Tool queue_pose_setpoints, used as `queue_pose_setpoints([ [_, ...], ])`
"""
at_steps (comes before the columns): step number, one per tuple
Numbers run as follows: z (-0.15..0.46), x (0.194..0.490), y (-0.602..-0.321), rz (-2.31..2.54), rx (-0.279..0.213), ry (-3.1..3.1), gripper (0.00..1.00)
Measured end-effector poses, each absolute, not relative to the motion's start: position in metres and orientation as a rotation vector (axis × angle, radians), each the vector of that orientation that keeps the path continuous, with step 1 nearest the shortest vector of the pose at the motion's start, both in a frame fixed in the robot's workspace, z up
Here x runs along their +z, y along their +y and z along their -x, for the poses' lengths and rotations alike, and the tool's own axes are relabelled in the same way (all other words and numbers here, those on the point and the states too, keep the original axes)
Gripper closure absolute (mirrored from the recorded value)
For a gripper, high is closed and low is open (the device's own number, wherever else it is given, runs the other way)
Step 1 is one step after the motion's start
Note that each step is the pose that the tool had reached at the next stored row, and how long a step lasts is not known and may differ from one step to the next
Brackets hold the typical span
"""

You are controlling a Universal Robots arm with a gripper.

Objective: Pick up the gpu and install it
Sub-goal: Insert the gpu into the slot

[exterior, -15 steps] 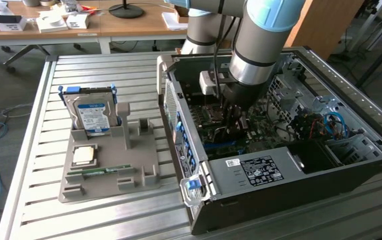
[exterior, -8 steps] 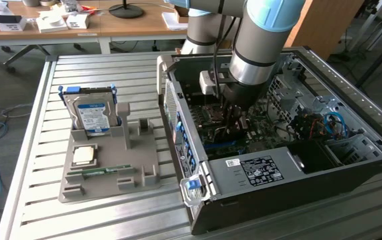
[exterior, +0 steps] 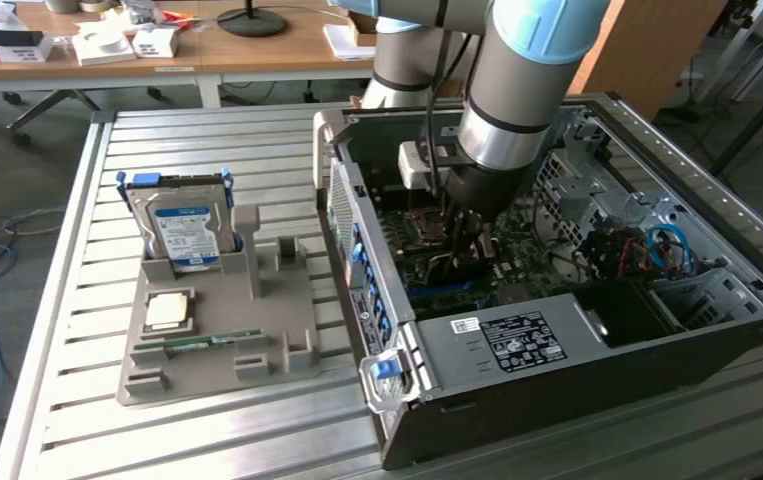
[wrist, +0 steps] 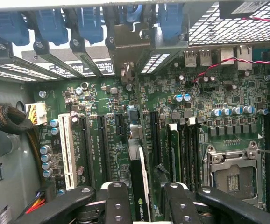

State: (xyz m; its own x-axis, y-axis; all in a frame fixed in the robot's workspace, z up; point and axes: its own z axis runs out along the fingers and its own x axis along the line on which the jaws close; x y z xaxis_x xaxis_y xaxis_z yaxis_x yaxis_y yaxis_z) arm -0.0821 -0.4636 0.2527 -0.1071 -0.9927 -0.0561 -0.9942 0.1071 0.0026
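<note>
While lowered inside the open dark-grey computer case [exterior: 595, 330], gripper [wrist: 144, 198] with black fingers [wrist: 118, 205] part open around the thin dark circuit card, the gpu [wrist: 138, 182], at its upper edge. Let go, edge-on, upright, in its slot on the green motherboard [wrist: 102, 93], near the long black expansion slots [wrist: 152, 135]; already seated, as far as can be judged. Likely light and stiff, yet fragile: best gripped along the bare top edge, clear of components, kept square to the slot. Grey parts tray [exterior: 208, 340] with silver hard drive [exterior: 184, 228] resting on the slatted metal worktop [exterior: 61, 300].
</note>
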Motion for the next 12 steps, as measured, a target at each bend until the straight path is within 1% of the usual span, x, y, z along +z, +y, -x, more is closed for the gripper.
queue_pose_setpoints([
  [3, 0.0821, 0.2527, -0.4636, 2.072, 0.061, 2.307, 0.67],
  [4, 0.0821, 0.2527, -0.4635, 2.072, 0.061, 2.307, 0.65],
  [5, 0.0821, 0.2527, -0.4636, 2.072, 0.061, 2.307, 0.6],
  [6, 0.0821, 0.2527, -0.4635, 2.072, 0.061, 2.307, 0.6],
  [7, 0.0821, 0.2527, -0.4636, 2.072, 0.061, 2.307, 0.53],
  [12, 0.0821, 0.2527, -0.4636, 2.072, 0.061, 2.307, 0.53],
])
